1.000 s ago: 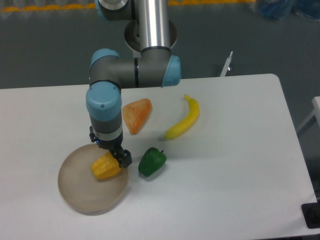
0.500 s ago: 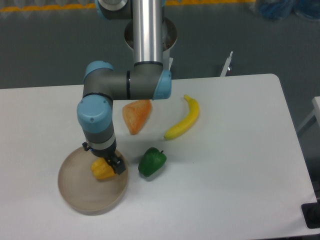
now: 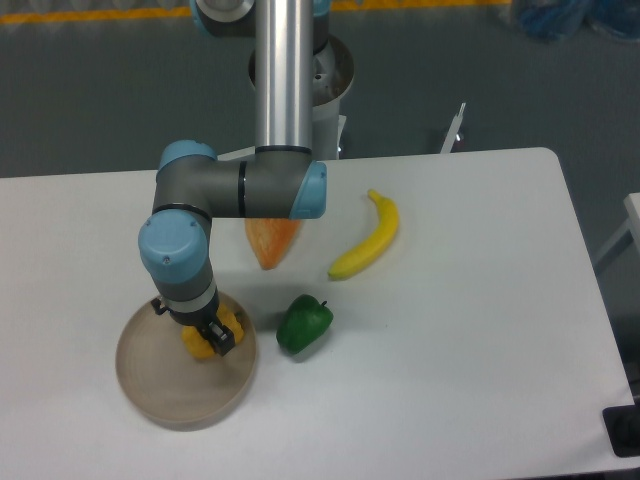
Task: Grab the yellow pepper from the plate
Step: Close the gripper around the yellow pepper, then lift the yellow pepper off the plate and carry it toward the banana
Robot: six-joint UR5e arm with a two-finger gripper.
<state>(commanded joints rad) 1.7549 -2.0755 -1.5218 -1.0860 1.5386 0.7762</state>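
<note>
The yellow pepper sits on the plate at the left of the table, mostly hidden under the arm's wrist. The gripper is coming down over it, open, one dark finger over its middle; the fingers do not pinch it yet. Rightward lie a green pepper, an orange slice and a banana.

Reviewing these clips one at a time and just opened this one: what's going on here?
The arm is lowering its open hand over the yellow pepper, which sits on the plate at the table's near left. The wrist hides most of the pepper, and the fingers have not closed on it yet. A green pepper, an orange slice and a banana lie untouched nearby.
</note>
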